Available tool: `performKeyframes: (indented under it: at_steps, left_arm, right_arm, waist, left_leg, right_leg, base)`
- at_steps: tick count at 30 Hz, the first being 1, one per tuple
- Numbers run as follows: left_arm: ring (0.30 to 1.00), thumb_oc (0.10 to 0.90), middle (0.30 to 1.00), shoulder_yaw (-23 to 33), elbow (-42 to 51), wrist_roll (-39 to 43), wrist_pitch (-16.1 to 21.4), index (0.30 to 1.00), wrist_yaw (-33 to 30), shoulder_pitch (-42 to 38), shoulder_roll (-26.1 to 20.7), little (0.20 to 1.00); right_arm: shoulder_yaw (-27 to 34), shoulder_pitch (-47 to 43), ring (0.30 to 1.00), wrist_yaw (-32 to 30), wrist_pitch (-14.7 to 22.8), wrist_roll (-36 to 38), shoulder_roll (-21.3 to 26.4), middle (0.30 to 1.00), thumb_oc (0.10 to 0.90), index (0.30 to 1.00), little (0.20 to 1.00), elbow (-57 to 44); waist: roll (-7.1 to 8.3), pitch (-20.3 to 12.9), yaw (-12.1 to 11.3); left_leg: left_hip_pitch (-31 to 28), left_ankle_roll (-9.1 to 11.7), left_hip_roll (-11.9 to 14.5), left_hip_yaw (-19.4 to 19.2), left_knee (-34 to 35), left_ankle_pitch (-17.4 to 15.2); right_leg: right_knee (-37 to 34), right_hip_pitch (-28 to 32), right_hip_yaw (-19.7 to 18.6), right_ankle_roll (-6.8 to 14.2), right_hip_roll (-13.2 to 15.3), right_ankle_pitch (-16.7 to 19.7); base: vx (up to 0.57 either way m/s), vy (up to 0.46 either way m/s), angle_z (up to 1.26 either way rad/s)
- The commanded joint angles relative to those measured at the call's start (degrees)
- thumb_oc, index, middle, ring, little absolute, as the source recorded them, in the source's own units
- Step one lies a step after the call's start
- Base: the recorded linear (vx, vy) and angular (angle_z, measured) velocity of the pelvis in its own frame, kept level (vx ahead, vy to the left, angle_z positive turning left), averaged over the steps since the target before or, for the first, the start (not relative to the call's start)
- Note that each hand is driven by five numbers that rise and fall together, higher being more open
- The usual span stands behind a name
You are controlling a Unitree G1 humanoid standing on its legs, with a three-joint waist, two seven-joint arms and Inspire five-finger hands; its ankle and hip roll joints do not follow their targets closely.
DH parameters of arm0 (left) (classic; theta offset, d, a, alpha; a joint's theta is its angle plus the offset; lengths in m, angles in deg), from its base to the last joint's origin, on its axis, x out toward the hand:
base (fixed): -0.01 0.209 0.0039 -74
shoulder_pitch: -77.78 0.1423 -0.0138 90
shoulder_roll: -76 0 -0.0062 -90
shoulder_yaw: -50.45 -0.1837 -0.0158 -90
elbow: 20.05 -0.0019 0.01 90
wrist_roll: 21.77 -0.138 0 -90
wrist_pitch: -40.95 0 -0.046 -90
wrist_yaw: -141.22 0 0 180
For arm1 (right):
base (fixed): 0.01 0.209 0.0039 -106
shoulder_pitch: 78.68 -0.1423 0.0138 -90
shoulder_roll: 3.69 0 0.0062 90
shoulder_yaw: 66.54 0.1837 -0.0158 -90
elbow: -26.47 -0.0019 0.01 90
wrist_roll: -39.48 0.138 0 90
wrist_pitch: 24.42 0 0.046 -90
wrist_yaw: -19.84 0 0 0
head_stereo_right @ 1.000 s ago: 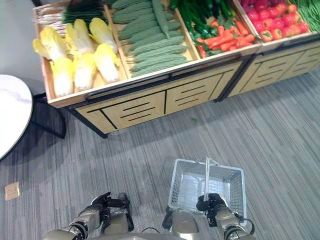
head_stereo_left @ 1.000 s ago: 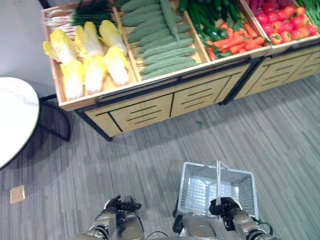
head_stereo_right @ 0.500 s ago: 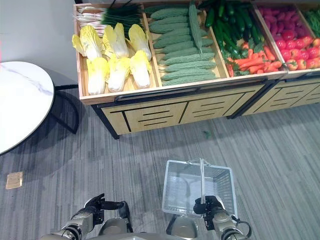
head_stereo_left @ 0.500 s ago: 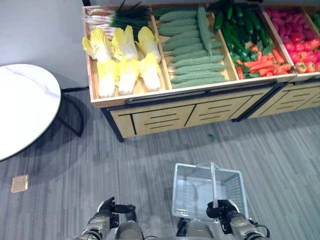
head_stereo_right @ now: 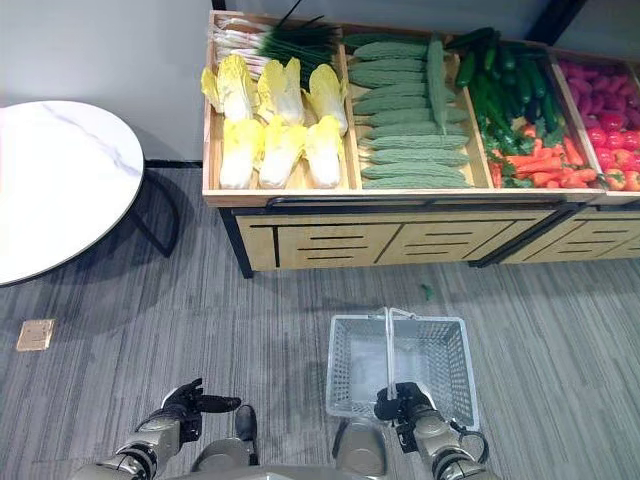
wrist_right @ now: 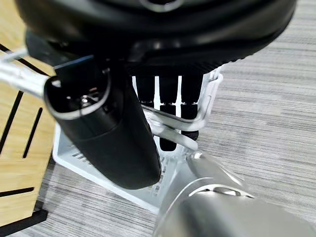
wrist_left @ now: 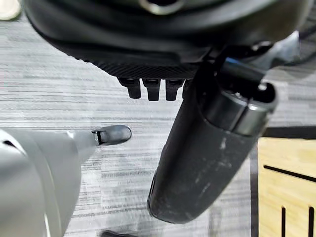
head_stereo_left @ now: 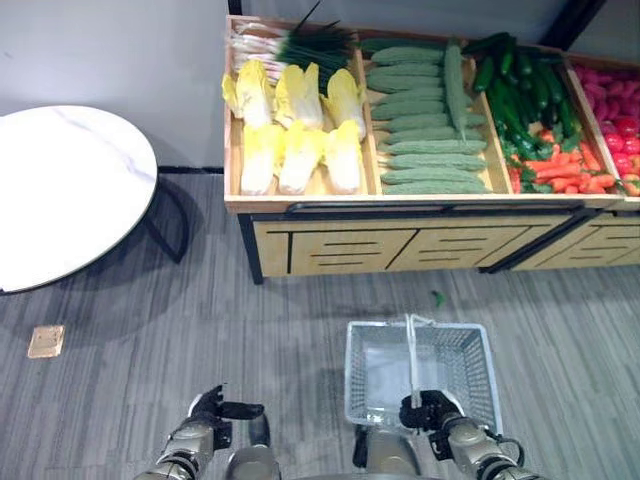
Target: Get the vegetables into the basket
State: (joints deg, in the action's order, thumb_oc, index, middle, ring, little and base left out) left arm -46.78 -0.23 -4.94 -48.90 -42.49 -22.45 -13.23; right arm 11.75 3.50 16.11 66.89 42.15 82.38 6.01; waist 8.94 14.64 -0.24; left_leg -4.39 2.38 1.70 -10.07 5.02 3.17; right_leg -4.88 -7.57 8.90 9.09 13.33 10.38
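Here the right hand (head_stereo_right: 402, 404) has its fingers curled round the handle (head_stereo_right: 390, 350) of the pale grey plastic basket (head_stereo_right: 447, 360), which hangs low over the grey carpet (head_stereo_right: 250, 330). The left hand (head_stereo_right: 186, 400) is held out beside it with fingers relaxed, holding nothing. The vegetables lie ahead in the wooden stand (head_stereo_right: 380, 240): cabbages (head_stereo_right: 272, 140), bitter gourds (head_stereo_right: 410, 130), cucumbers (head_stereo_right: 500, 95), carrots (head_stereo_right: 540, 165). A round white desk (head_stereo_right: 50, 200) stands to the left.

Round white table (head_stereo_left: 60, 190) at left, grey striped carpet (head_stereo_left: 150, 310), small tan tile (head_stereo_left: 46, 341) on the floor
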Motion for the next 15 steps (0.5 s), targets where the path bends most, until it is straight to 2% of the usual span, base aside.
performKeyframes:
  at_steps: [1, 8, 9, 12, 15]
  left_arm:
    - [1.000, 0.900, 1.000, 0.4, 0.9, -1.0, 2.0, 1.000, 0.1, -2.0, 2.2, 1.000]
    - [1.000, 0.900, 1.000, -1.0, 5.9, 0.4, 2.4, 1.000, -1.0, -1.1, 3.1, 1.000]
    - [1.000, 0.900, 1.000, -2.3, 14.6, 1.1, 3.6, 1.000, -1.8, 0.0, 2.7, 1.000]
    - [1.000, 0.900, 1.000, -2.7, 29.2, 2.4, 5.2, 1.000, -1.8, 3.9, 1.0, 1.000]
    - [1.000, 0.900, 1.000, -0.5, 44.0, 3.5, 6.6, 1.000, -1.0, 9.0, -1.0, 1.000]
  right_arm:
    - [-2.4, 0.3, 0.300, 0.5, -0.1, -0.9, 2.8, 0.300, 0.400, 0.300, 0.300, 0.3]
    - [-1.8, 0.7, 0.300, -0.3, -0.2, -0.7, 3.5, 0.300, 0.400, 0.300, 0.300, 1.1]
    - [-1.4, 1.1, 0.300, -0.5, 0.0, -0.5, 4.0, 0.300, 0.400, 0.300, 0.300, 0.2]
    - [0.0, 1.8, 0.300, -0.8, 0.5, 0.0, 5.2, 0.300, 0.400, 0.300, 0.300, -1.8]
    - [1.6, 2.5, 0.300, -0.6, 1.1, 0.1, 6.4, 0.300, 0.400, 0.300, 0.300, -2.8]
  waist:
    - [-0.94, 1.1, -0.2]
    - [-2.16, -1.0, -0.7]
    - [-2.76, -1.3, -0.8]
    - [-3.70, -1.1, -1.2]
    - [-4.64, -1.2, -1.8]
  left_leg:
    - [2.6, -0.3, 0.7, -1.1, -5.3, -4.5]
    - [2.1, 1.3, 2.8, 1.2, -4.0, -2.8]
    - [2.0, 1.7, 3.2, 1.9, -3.8, -2.4]
    - [2.4, 2.3, 3.8, 3.1, -3.9, -1.6]
    - [2.5, 3.2, 4.5, 4.1, -3.6, -0.8]
  right_leg:
    - [5.6, 0.1, 0.6, 2.8, 0.6, 0.4]
    - [4.2, 3.7, 2.2, 1.6, -1.2, -1.6]
    - [3.8, 4.7, 2.9, 1.2, -1.7, -2.2]
    - [3.2, 5.7, 4.3, 0.7, -2.2, -2.7]
    - [1.9, 7.2, 6.1, 0.5, -2.7, -3.0]
  base:
    - [0.01, -0.093, 0.45]
    - [0.04, -0.122, 0.10]
    - [0.03, -0.157, 0.29]
    - [-0.01, -0.124, 0.27]
    - [-0.02, -0.107, 0.19]
